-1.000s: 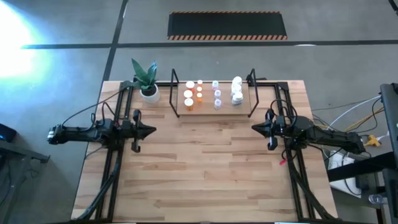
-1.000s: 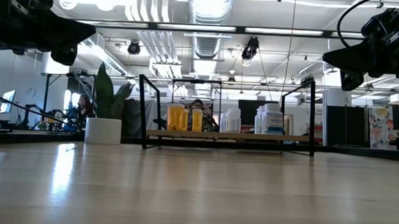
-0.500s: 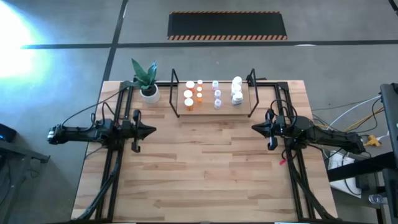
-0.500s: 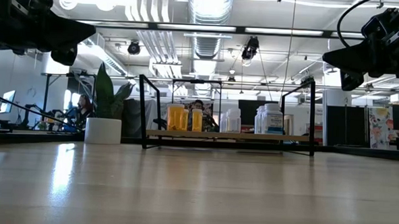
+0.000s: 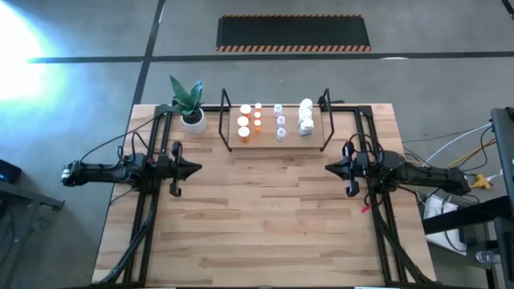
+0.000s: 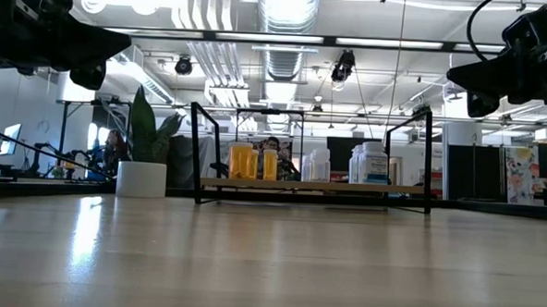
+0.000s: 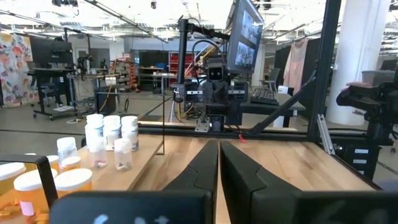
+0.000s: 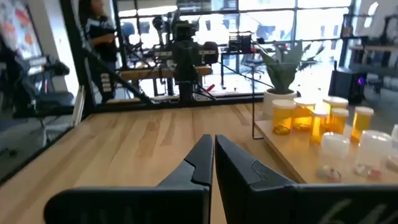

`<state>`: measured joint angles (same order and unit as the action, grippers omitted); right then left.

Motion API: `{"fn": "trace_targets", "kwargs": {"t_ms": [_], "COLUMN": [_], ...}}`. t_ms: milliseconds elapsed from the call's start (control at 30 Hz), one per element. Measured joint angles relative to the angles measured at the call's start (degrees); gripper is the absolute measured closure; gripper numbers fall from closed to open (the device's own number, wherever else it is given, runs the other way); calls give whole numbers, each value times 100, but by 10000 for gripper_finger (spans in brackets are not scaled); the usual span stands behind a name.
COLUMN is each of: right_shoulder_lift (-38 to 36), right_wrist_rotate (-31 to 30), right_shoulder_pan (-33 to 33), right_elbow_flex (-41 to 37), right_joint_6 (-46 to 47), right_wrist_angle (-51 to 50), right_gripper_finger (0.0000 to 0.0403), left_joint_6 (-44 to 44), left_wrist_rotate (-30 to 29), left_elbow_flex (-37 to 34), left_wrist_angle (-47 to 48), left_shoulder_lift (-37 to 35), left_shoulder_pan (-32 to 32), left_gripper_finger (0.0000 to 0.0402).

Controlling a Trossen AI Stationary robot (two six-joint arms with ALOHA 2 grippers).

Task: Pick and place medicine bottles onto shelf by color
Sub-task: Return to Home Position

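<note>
1. Three kinds stand upright, all white-capped: orange bottles (image 5: 250,119), small clear bottles (image 5: 281,121) and larger white bottles (image 5: 306,116).
2. All of them are on the shelf (image 5: 269,139) — a pale wooden board in a thin black wire frame, at the far middle of the surface (image 5: 265,217).
3. On the board, orange fills the left end, clear runs in a line down the middle, and white sits at the right end; the groups stand apart.
4. A plant pot (image 5: 193,120) stands just left of the shelf, outside the frame.
5. The left gripper (image 5: 197,168) hangs over the surface's left side, its fingers (image 7: 199,168) pressed together and empty.
6. The right gripper (image 5: 328,166) hangs over the right side — its fingers (image 8: 196,163) pressed together too, empty, well apart from the shelf.
</note>
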<state>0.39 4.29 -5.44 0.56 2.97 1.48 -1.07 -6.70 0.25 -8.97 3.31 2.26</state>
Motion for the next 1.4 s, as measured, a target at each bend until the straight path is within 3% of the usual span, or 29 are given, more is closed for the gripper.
{"fn": "trace_targets", "kwargs": {"t_ms": [400,1400], "right_shoulder_lift": [-38,165], "right_wrist_rotate": [9,11], "right_shoulder_pan": [524,532], "right_elbow_flex": [0,0], "right_joint_6": [74,-47], "right_wrist_angle": [-13,15], "right_gripper_finger": [394,394], "left_joint_6": [1,1], "left_wrist_rotate": [0,0], "left_elbow_flex": [0,0], "left_wrist_angle": [0,1], "left_shoulder_lift": [2,-4], "left_shoulder_pan": [2,2], "left_gripper_finger": [402,402]}}
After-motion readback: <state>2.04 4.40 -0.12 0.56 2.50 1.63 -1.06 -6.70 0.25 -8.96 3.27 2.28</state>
